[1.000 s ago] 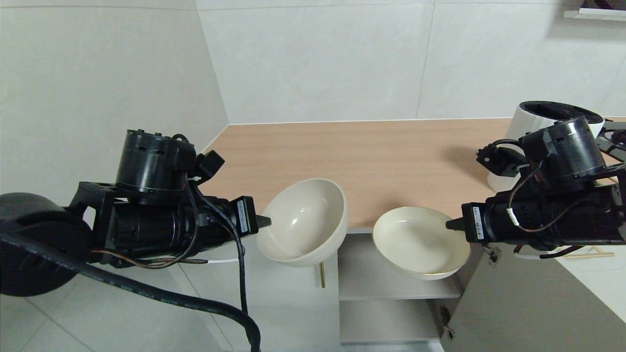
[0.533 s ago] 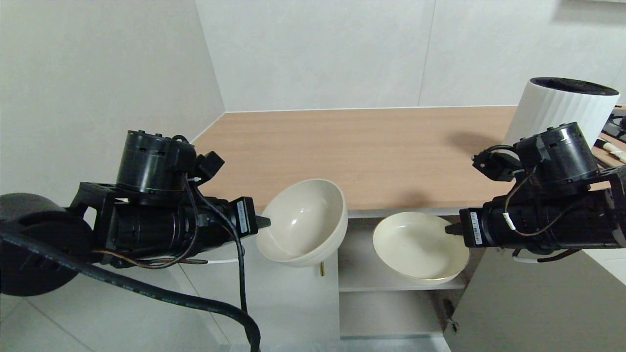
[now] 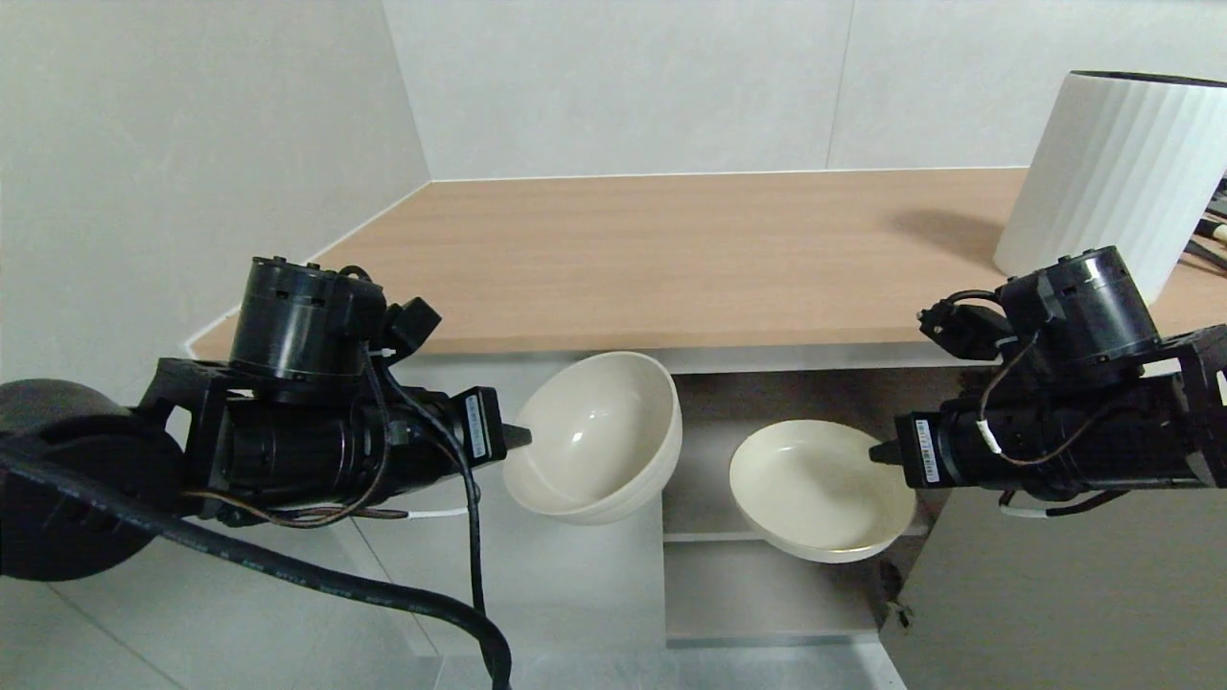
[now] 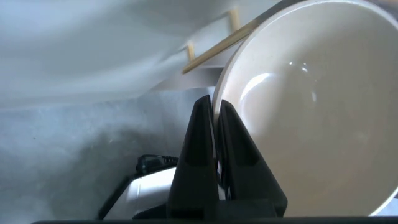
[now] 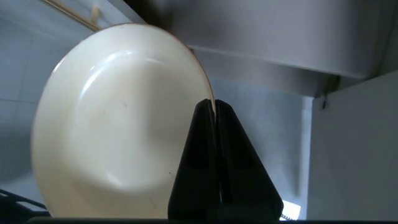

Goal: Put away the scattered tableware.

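- Head view: my whole outlook has sunk since a second ago, so the desk point(image 3: 671, 259) edge now stands above both dishes.
- Head view: my left fingers point(image 3: 518, 436) pinch the rim of the deep bowl point(image 3: 594, 436), and my right fingers point(image 3: 880, 450) pinch the shallow dish point(image 3: 815, 484). The open cabinet shelf point(image 3: 709, 537) lies straight behind the dish, so I judge my right arm the nearer.
- Left wrist view: left fingers point(image 4: 199, 143) are closed on the deep bowl point(image 4: 311, 106), which is tipped on edge.
- Right wrist view: right fingers point(image 5: 202, 149) clamp the shallow dish point(image 5: 118, 124).

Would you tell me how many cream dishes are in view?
2: a deep bowl in the left gripper, a shallow plate in the right gripper; others may hide in the cabinet.
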Tool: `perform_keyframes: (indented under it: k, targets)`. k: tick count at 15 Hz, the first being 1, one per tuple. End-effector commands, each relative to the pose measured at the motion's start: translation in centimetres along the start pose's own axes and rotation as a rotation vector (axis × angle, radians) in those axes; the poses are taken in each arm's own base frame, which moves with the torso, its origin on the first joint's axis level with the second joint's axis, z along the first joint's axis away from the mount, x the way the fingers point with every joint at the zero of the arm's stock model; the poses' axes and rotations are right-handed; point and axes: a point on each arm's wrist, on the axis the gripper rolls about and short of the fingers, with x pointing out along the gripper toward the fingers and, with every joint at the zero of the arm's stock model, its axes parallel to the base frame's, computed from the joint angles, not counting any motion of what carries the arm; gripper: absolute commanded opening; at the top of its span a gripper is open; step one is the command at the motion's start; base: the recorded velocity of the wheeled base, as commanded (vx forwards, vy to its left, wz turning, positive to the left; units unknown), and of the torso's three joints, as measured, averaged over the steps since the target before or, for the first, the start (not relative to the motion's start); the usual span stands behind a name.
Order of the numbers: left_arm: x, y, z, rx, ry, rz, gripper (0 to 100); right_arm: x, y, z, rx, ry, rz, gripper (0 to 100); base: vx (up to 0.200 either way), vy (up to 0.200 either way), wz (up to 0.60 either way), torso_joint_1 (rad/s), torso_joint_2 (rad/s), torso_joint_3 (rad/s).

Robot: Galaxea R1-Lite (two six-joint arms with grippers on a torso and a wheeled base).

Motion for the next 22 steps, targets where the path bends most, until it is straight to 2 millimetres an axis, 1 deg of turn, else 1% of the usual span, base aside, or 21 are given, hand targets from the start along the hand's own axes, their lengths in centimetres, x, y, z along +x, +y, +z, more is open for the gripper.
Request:
perform_keyframes:
  k: [1,6,10,11,13,17,18,19,20,22]
  targets:
    - [0.1,0.0,0.0,-0.001,0.002,0.001,0,0.3,0.0,-0.1,0.000,0.008,-0.002,0,0.000,0.000,0.00,-0.149,0.46,0.305]
    - [0.1,0.1,-0.1,0.000,0.004,0.002,0,0.7,0.0,-0.2,0.000,0.019,-0.007,0,0.000,0.000,0.00,-0.118,0.42,0.290]
    - [0.2,0.1,-0.1,0.000,0.006,0.003,0,0.8,-0.1,-0.2,0.000,0.023,-0.008,0,0.000,0.000,0.00,-0.016,0.07,0.054]
    - [0.1,0.1,-0.1,0.000,0.004,0.002,0,1.0,-0.1,-0.3,0.000,0.029,-0.010,0,0.000,0.000,0.00,0.000,0.00,0.000]
    - [0.2,0.1,-0.1,0.000,0.007,0.004,0,2.1,-0.1,-0.5,0.000,0.052,-0.020,0,0.000,0.000,0.00,0.000,0.00,0.000]
    - [0.2,0.1,-0.1,-0.001,0.009,0.003,0,6.5,-0.3,-1.2,0.001,0.091,-0.035,0,0.000,0.000,0.00,0.000,0.00,0.000]
    - [0.2,0.1,-0.1,-0.001,0.009,0.003,0,7.1,-0.3,-1.3,0.002,0.090,-0.038,0,0.000,0.000,0.00,0.000,0.00,0.000]
    - [0.3,0.1,-0.1,-0.001,0.010,0.004,0,8.6,-0.4,-1.5,0.007,0.088,-0.044,0,0.000,0.000,0.00,0.000,0.00,0.000]
    - [0.3,0.1,-0.1,-0.001,0.010,0.004,0,10.5,-0.5,-2.0,0.008,0.092,-0.047,0,0.000,0.000,0.00,0.000,0.00,0.000]
    - [0.3,0.1,-0.1,-0.001,0.010,0.004,0,12.2,-0.8,-2.5,0.028,0.096,-0.058,0,0.000,0.000,0.00,0.000,0.00,0.000]
